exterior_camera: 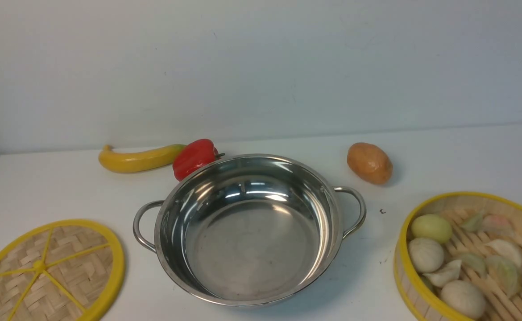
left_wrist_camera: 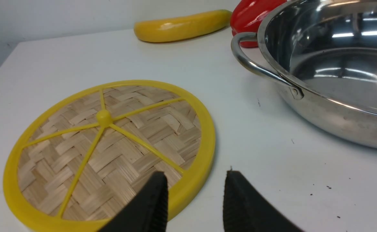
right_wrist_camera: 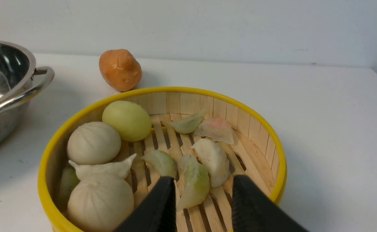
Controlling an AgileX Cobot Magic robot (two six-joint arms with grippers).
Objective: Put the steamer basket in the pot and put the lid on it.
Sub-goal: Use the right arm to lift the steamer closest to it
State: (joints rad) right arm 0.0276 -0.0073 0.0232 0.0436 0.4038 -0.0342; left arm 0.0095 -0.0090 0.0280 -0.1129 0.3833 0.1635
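The shiny steel pot (exterior_camera: 247, 276) (left_wrist_camera: 323, 119) stands empty mid-table, a looped handle on each side. Left of it lies the lid (exterior_camera: 109, 263) (left_wrist_camera: 111, 141), a flat woven disc with a yellow rim and spokes. On the right sits the steamer basket (exterior_camera: 403, 236) (right_wrist_camera: 253, 119), holding pale buns and dumplings. Neither arm shows in the front view. My left gripper (left_wrist_camera: 196, 175) hovers open over the lid's near edge, one finger above the weave, the other over bare table. My right gripper (right_wrist_camera: 204, 180) hangs open above the basket's near side, with nothing between its fingers.
A yellow banana (exterior_camera: 138, 158) and a red pepper (exterior_camera: 194, 156) lie behind the pot on the left, the pepper close to its rim. A brown potato (exterior_camera: 369, 162) (right_wrist_camera: 120, 69) sits behind on the right. A grey wall backs the white table (exterior_camera: 42, 187).
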